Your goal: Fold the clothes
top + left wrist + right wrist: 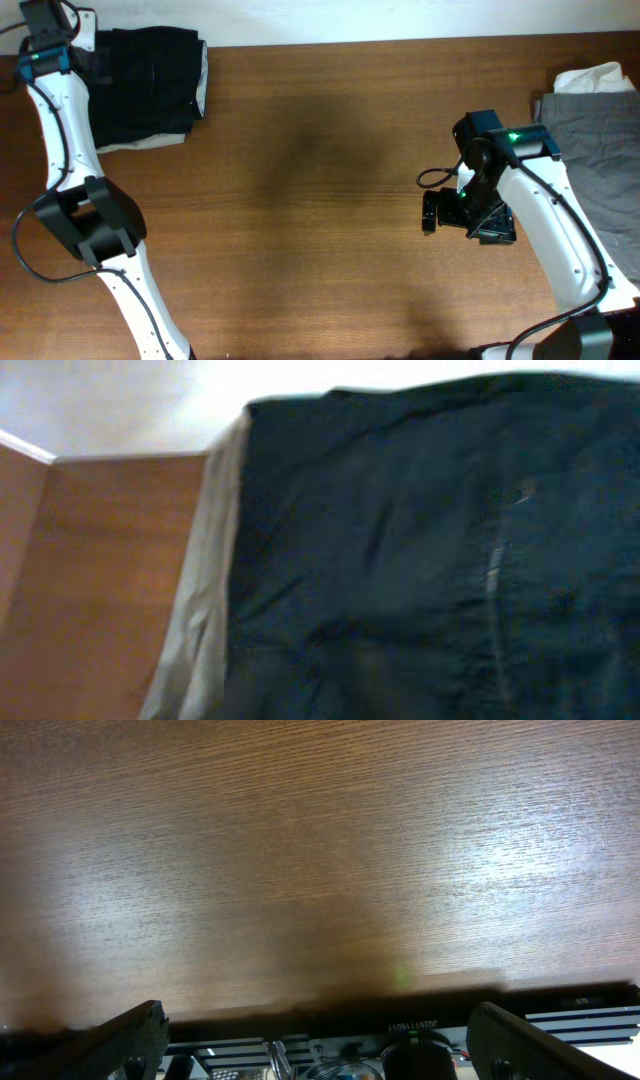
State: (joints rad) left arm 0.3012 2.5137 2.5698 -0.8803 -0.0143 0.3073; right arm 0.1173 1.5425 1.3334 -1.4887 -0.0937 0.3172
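A tiny printed line [412,1025] on the right gripper [315,1012] is too small to read. Its jaws stand wide apart over the table [300,200]. The clothes [150,85], blurred, lie right before the left gripper [55,28]. Its fingers are hidden, so I cannot tell their state.

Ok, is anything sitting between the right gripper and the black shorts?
Nothing visible. Only bare wooden table lies between the right gripper and the black shorts at the table's far left corner. The grey garment is on the gripper's other side, at the right edge.
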